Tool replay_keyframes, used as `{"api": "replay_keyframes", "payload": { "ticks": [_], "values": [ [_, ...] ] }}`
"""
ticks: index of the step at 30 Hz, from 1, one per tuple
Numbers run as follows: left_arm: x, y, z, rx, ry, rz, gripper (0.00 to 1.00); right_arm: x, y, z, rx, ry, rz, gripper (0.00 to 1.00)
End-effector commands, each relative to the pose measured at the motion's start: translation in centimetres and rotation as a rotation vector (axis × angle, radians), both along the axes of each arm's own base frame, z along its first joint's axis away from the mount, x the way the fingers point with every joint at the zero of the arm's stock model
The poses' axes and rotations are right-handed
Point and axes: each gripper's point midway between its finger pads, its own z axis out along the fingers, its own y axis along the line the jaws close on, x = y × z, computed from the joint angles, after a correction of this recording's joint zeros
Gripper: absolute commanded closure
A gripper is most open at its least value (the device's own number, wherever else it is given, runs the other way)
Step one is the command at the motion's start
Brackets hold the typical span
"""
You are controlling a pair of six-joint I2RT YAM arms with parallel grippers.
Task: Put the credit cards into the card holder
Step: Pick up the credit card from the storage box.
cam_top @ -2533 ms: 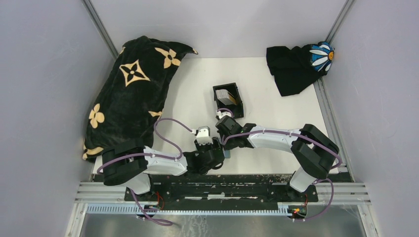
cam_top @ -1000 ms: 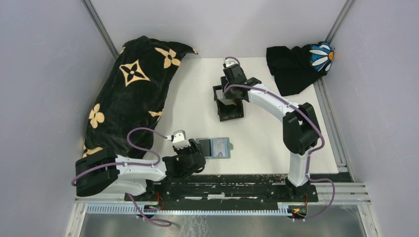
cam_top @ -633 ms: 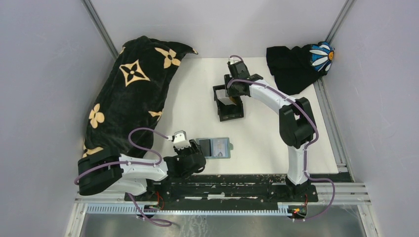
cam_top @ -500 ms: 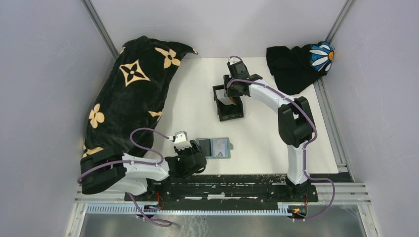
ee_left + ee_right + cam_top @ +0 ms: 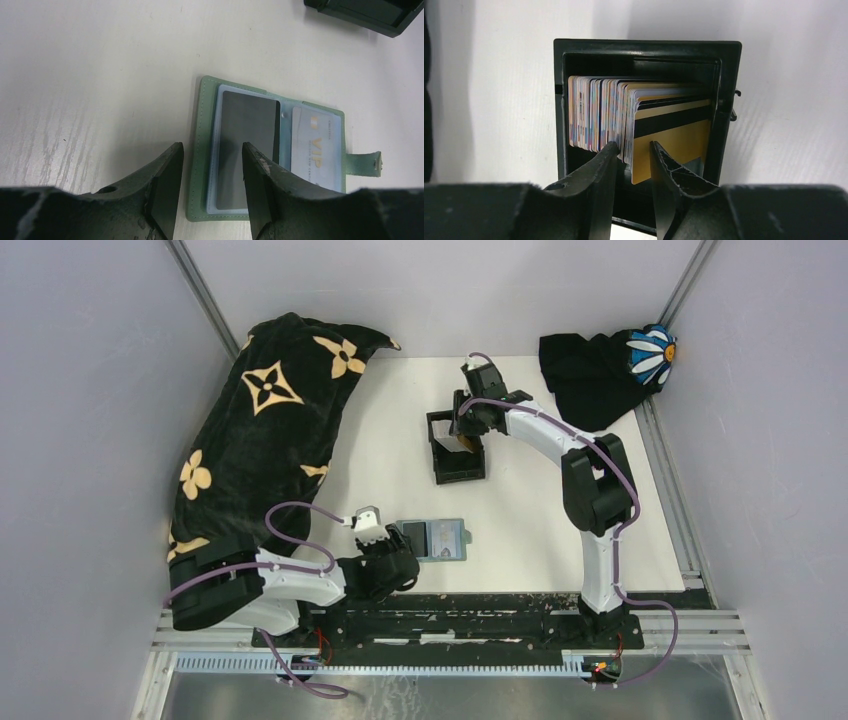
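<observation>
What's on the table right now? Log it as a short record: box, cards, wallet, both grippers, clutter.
card box: black, open, packed with cards standing on edge
gold card: front of the row, leaning, black stripe showing
right gripper: open, over the box, jaws astride the gold card's corner
wallet: mint green, lying open, holding a dark card and a whitish VIP card
left gripper: open, above the wallet's edge, holding nothing
clutter: flowered black blanket at left; black daisy cloth far right

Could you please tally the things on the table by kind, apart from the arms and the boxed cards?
Card box: 1
Green wallet: 1
Wallet cards: 2 (dark grey card, pale VIP card)
Black cloths: 2 (flowered blanket, daisy cloth)
Total: 6
</observation>
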Motion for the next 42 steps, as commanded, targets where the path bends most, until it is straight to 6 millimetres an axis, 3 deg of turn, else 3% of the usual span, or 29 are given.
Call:
{"api": "replay_keyframes", "payload": {
  "ticks": [1, 15, 26, 42],
  "values": [
    [-0.3, -0.4, -0.7, -0.047, 0.028, 0.002, 0.46, -0.5, 1.4, -0.8, 0.080, 0.041, 0.009, 0.66],
    [-0.5, -1.1, -1.0, -0.070, 0.041, -0.020, 0.48, -0.7, 1.8, 1.3, 0.128, 0.019, 0.009, 0.73],
    [-0.5, -1.6, -1.1, -0.076, 0.047, -0.031, 0.49, -0.9, 2.0, 2.0, 0.145, 0.015, 0.012, 0.84],
    [-0.5, -1.8, -0.9, -0.077, 0.041, -0.035, 0.49, -1.2, 1.8, 3.6, 0.156, -0.011, 0.012, 0.86]
  ]
}}
